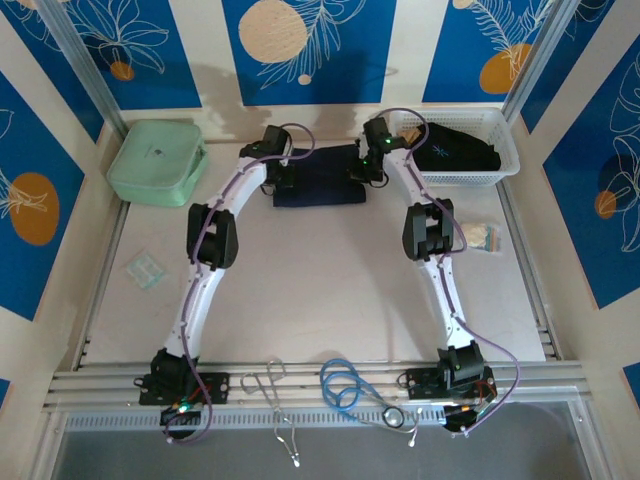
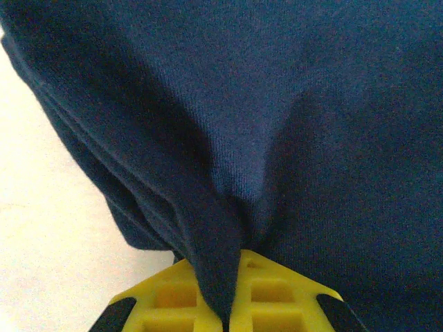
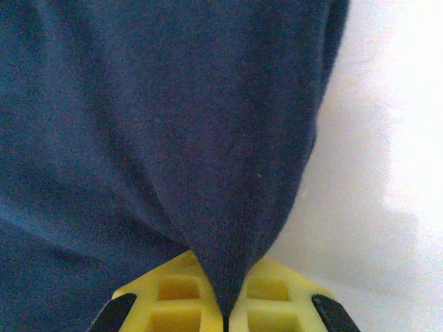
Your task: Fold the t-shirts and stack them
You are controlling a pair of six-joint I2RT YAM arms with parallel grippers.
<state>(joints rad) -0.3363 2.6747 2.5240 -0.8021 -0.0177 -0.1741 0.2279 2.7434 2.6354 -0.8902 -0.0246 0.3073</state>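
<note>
While both arms reach to the far side of the table [image 1: 320,300], with the white basket [image 1: 508,168] far right and the green zip case [image 1: 155,160] far left, the folded navy t-shirt [image 1: 318,182] lies flat between those two. The second dark t-shirt [image 1: 455,148], which has a pale blue mark, sits bunched in the basket, not yet folded. At the navy shirt's left end the left gripper [image 2: 225,315] is clamped on a pinch of cloth, and stacked fold layers show beside it in the left wrist view. At the right end the right gripper [image 3: 223,312] is clamped the same way, yellow fingers [image 3: 173,294] together with fabric squeezed between. Risks, my read: each pinch looks thin and may hold just the top layer, so a lift could peel the fold open. Uneven pull between the arms could skew the bundle, and cloth could snag on the fingers at release and drag the shirt out of square. The right arm is near the basket and could nudge it. A blue cable [image 1: 345,385] and a clear packet [image 1: 145,270] lie well apart from the work.
</note>
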